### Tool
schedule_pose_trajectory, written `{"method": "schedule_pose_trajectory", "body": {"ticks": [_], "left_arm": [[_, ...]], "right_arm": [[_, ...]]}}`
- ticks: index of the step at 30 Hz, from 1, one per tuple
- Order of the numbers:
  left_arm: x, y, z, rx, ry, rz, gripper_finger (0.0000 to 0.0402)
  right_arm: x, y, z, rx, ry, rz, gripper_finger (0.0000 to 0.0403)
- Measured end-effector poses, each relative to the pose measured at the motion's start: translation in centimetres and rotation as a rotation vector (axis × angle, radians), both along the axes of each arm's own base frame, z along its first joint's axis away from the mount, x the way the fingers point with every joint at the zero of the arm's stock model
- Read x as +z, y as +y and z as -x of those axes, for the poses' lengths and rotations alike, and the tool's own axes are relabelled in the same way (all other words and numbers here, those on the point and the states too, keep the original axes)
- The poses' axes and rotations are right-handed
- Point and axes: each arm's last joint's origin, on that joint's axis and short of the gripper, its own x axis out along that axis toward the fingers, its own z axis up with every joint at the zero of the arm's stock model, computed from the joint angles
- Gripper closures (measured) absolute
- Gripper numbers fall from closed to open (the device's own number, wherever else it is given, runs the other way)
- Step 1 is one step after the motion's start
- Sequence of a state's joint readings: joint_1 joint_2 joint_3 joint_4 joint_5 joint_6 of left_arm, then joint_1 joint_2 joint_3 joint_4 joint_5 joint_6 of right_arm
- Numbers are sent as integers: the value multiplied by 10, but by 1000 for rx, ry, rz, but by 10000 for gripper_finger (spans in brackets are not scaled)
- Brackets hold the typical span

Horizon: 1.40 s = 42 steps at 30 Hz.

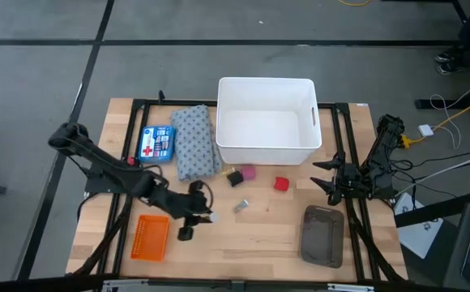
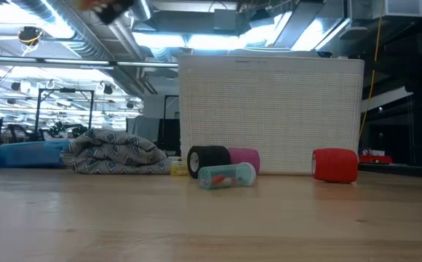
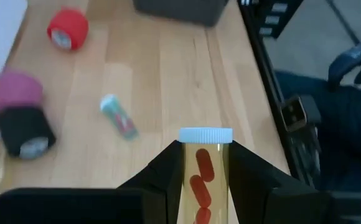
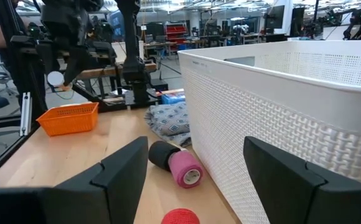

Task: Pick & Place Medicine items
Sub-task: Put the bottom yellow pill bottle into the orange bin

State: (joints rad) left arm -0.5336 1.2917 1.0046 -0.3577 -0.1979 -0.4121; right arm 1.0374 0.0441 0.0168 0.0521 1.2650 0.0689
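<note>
My left gripper (image 1: 205,215) hangs above the table's near left, shut on a small amber vial (image 3: 201,177) with a white cap (image 3: 205,135) and red capsules inside. In the right wrist view that cap (image 4: 56,78) shows well above the table. A silvery-grey vial (image 1: 241,206) lies on its side on the table to the gripper's right (image 3: 119,117). The flat blue box with a red cross (image 1: 155,143) lies flat at the far left. My right gripper (image 1: 328,177) waits open at the table's right edge, holding nothing. My left gripper pinches the amber vial's two sides (image 3: 187,180) between its two fingers (image 3: 159,183), just behind the white cap. The vial lies along the fingers, its cap end sticking out past their tips. The fingers slant down toward the table's right. The vial is lifted clear of the table.
A white bin (image 1: 267,122) stands at the far middle, and a grey patterned cloth (image 1: 194,139) lies left of it. Black (image 1: 235,177), pink (image 1: 249,173) and red (image 1: 281,184) rolls lie before the bin. An orange basket (image 1: 150,237) sits near left, a dark tray (image 1: 322,235) near right.
</note>
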Motion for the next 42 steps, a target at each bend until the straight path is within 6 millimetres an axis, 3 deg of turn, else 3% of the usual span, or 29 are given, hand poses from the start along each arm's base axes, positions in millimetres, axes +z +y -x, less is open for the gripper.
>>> {"method": "schedule_pose_trajectory", "body": {"ticks": [9, 16, 29, 37, 42], "left_arm": [[-9, -26, 43, 101, 171, 21, 299], [-11, -48, 72, 178, 131, -4, 299], [-27, -65, 144, 326, 326, 77, 299], [-73, -68, 160, 392, 374, 92, 297], [-96, -66, 161, 429, 419, 92, 273]], "right_arm": [[0, 0, 0, -2, 0, 0, 137], [0, 0, 0, -2, 0, 0, 137], [0, 0, 0, -2, 0, 0, 137], [0, 0, 0, -1, 0, 0, 137], [0, 0, 0, -1, 0, 0, 137]]}}
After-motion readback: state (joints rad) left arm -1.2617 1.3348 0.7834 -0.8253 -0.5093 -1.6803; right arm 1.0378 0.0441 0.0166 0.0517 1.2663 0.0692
